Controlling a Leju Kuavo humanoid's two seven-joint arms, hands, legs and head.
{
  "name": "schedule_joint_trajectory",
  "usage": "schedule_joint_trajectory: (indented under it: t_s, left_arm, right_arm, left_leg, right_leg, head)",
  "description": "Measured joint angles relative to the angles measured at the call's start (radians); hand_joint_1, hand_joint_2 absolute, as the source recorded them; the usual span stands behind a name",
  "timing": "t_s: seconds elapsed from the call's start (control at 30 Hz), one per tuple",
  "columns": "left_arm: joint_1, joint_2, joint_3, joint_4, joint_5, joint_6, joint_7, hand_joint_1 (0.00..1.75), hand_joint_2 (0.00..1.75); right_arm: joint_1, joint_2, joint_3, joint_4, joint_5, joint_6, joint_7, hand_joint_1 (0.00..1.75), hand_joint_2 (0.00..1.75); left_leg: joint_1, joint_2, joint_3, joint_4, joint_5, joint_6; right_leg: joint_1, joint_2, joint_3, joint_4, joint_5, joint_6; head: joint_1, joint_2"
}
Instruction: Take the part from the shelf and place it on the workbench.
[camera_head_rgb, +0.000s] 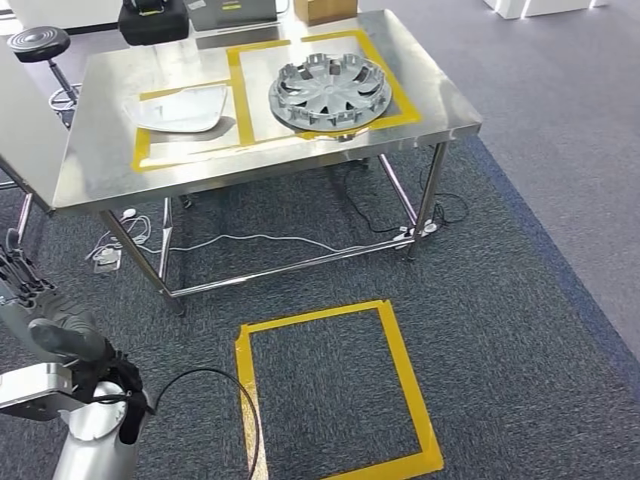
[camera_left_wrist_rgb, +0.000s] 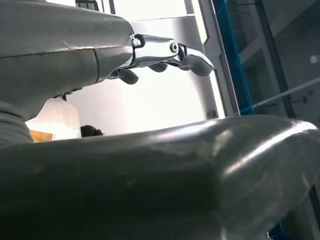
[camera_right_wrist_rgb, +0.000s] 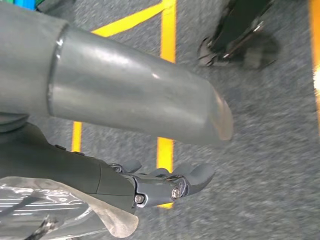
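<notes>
Low at the frame's left the left hand (camera_head_rgb: 79, 345) hangs spread and empty, the right hand (camera_right_wrist_rgb: 124, 182) lies against a thin glossy part (camera_right_wrist_rgb: 56, 212), grip impossible to tell, likely light, stiff, slick, best held by its rim, and farther up the workbench (camera_head_rgb: 98, 170) carries a mirror glass (camera_head_rgb: 181, 108) and wheel cover (camera_head_rgb: 330, 92).

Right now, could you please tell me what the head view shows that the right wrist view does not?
Head view: the steel workbench carrying a silver wheel cover and a pale glass-like panel, each inside a yellow taped zone, plus the left hand. Right wrist view: the right hand up close, with a shiny translucent sheet beside it; whether it is held is unclear. Both: grey carpet and yellow floor tape.
</notes>
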Motion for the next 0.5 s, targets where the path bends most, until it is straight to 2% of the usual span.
schedule_joint_trajectory:
  t_s: [0.03,0.07,0.1,0.13,0.17,0.2,0.23,0.27,0.33,0.37,0.4,0.43,0.47,0.5]
  left_arm:
    - [0.000,0.000,0.000,0.000,0.000,0.000,0.000,0.00,0.00]
    - [0.001,0.000,0.000,0.000,0.000,0.000,0.000,0.00,0.00]
    - [0.001,0.000,0.000,0.000,0.000,0.000,0.000,0.00,0.00]
    - [0.000,0.000,0.000,0.000,0.001,0.000,0.000,0.00,0.00]
    - [-0.001,0.001,0.000,0.000,0.001,0.000,0.000,0.00,0.00]
    - [-0.002,0.001,0.000,0.000,0.001,0.000,0.000,0.00,0.00]
    - [-0.002,0.000,0.000,0.000,0.002,0.000,0.000,0.00,0.00]
    - [-0.002,0.000,0.000,0.000,0.002,0.000,0.000,0.00,0.00]
    - [-0.002,0.000,0.001,0.000,0.004,0.000,0.000,0.00,0.00]
    - [-0.002,0.000,0.001,0.000,0.005,0.000,0.000,0.00,0.00]
    - [-0.002,-0.001,0.002,0.000,0.006,0.000,0.000,0.00,0.00]
    - [-0.002,-0.002,0.002,0.000,0.007,0.000,0.000,0.00,0.00]
    - [-0.001,-0.003,0.003,0.000,0.008,0.000,0.000,0.00,0.00]
    - [0.000,-0.005,0.003,0.000,0.008,0.000,0.000,0.00,0.00]
  right_arm:
    - [0.000,0.000,0.000,0.000,0.000,0.000,0.000,0.00,0.00]
    - [0.001,0.000,0.000,0.000,0.000,0.000,0.000,0.00,0.00]
    - [0.001,0.000,0.000,0.000,0.000,0.000,0.000,0.00,0.00]
    - [0.000,0.000,0.000,0.000,0.000,0.000,0.000,0.00,0.00]
    - [0.000,0.001,0.000,0.000,0.000,0.000,0.000,0.00,0.00]
    - [0.000,0.002,0.000,0.000,0.000,0.000,0.000,0.00,0.00]
    - [0.000,0.002,0.000,0.000,0.000,0.000,-0.001,0.00,0.00]
    - [0.000,0.003,0.000,0.000,0.000,0.000,-0.001,0.00,0.00]
    - [0.001,0.004,0.000,0.000,0.000,-0.001,0.000,0.00,0.00]
    - [0.002,0.003,0.000,0.000,0.000,-0.001,0.000,0.00,0.00]
    - [0.003,0.003,0.000,0.000,0.000,-0.001,0.000,0.00,0.00]
    - [0.003,0.003,-0.001,0.000,0.000,-0.001,0.000,0.00,0.00]
    - [0.002,0.003,-0.001,0.000,0.000,-0.001,0.000,0.00,0.00]
    - [0.002,0.003,-0.001,0.000,0.000,-0.001,0.000,0.00,0.00]
  left_leg:
    - [0.001,0.000,0.000,0.048,-0.015,-0.001]
    - [0.002,0.000,0.014,0.065,-0.006,-0.001]
    - [0.002,0.000,0.044,0.044,0.019,0.002]
    - [0.001,-0.001,0.088,-0.009,0.046,0.007]
    - [-0.001,-0.001,0.142,-0.084,0.059,0.016]
    - [-0.003,-0.002,0.190,-0.158,0.061,0.023]
    - [-0.006,-0.003,0.220,-0.212,0.055,0.030]
    - [-0.010,-0.003,0.234,-0.242,0.047,0.034]
    - [-0.011,-0.002,0.224,-0.254,0.059,0.042]
    - [-0.009,0.000,0.215,-0.257,0.071,0.048]
    - [-0.006,0.002,0.204,-0.261,0.084,0.055]
    - [-0.005,0.004,0.192,-0.263,0.097,0.060]
    - [-0.006,0.004,0.178,-0.263,0.108,0.064]
    - [-0.007,0.004,0.162,-0.261,0.120,0.065]
  right_leg:
    - [0.001,0.000,-0.015,0.002,0.013,0.000]
    - [0.002,0.000,-0.030,0.005,0.025,0.001]
    - [0.003,0.000,-0.047,0.008,0.035,0.002]
    - [0.004,0.000,-0.060,0.012,0.044,0.004]
    - [0.005,0.000,-0.072,0.015,0.052,0.007]
    - [0.005,0.000,-0.080,0.017,0.060,0.012]
    - [0.005,0.000,-0.085,0.019,0.068,0.018]
    - [0.004,0.000,-0.090,0.018,0.077,0.025]
    - [0.002,-0.001,-0.096,0.016,0.091,0.038]
    - [0.002,0.001,-0.104,0.022,0.080,0.043]
    - [0.002,0.003,-0.115,0.044,0.050,0.048]
    - [0.001,0.006,-0.130,0.085,0.003,0.050]
    - [0.001,0.007,-0.148,0.144,-0.050,0.053]
    - [0.000,0.008,-0.163,0.210,-0.090,0.056]
  head:
    - [0.000,0.000]
    - [0.000,0.000]
    - [0.000,0.000]
    - [0.000,0.000]
    - [0.000,0.000]
    - [0.000,0.000]
    - [0.000,0.000]
    - [0.001,0.000]
    - [0.001,0.000]
    - [0.001,0.000]
    - [0.003,0.000]
    - [0.005,0.000]
    - [0.006,0.000]
    - [0.008,0.000]
